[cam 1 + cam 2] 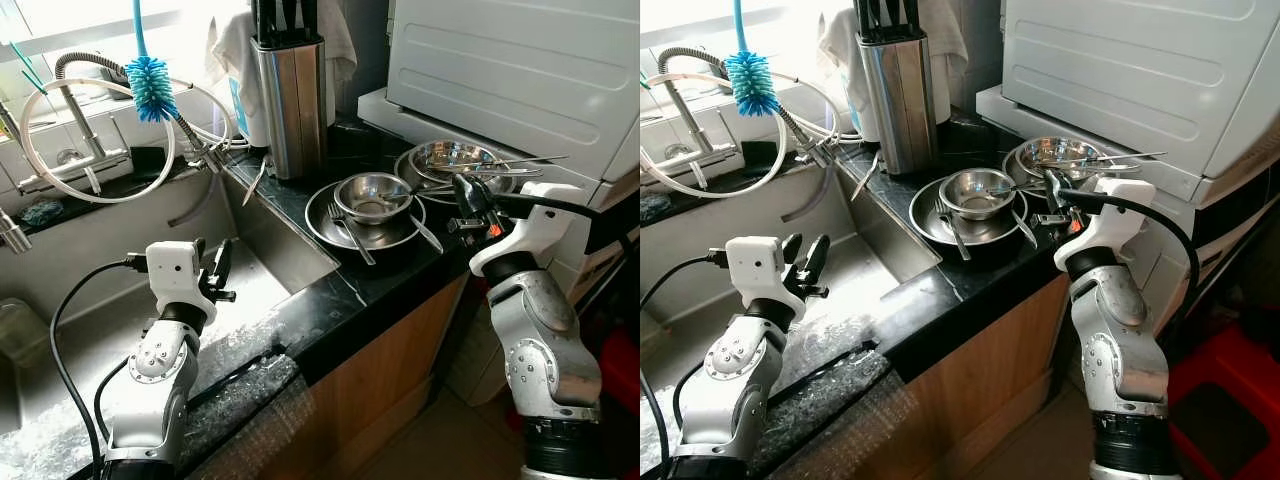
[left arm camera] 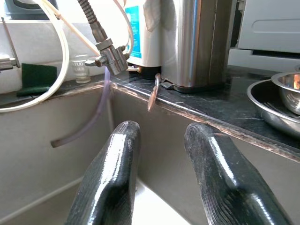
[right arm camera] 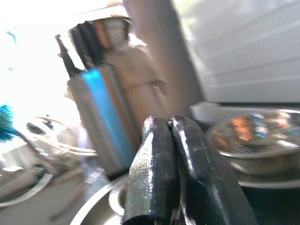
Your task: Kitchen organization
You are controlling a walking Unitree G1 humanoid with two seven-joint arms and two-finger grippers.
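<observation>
A small steel bowl [image 1: 372, 195] sits on a steel plate [image 1: 322, 225] on the black counter, with a fork [image 1: 350, 236] and another utensil [image 1: 426, 235] lying across the plate. Behind it is a second steel dish [image 1: 455, 158] on plates, holding more cutlery. My right gripper [image 1: 468, 196] hovers just right of the bowl with its fingers [image 3: 161, 154] pressed together, and nothing shows between them. Over the steel sink [image 1: 262, 250] my left gripper [image 1: 216, 268] stands open and empty, its fingers [image 2: 119, 154] pointing toward the counter edge.
A steel knife block [image 1: 291, 100] stands behind the plates. A blue bottle brush [image 1: 150, 86] hangs by the hose faucet [image 1: 205, 150]. A white appliance [image 1: 520, 70] rises at the right. A knife [image 1: 254, 182] lies on the sink's rim. Clear bubble wrap lies over the sink's front edge.
</observation>
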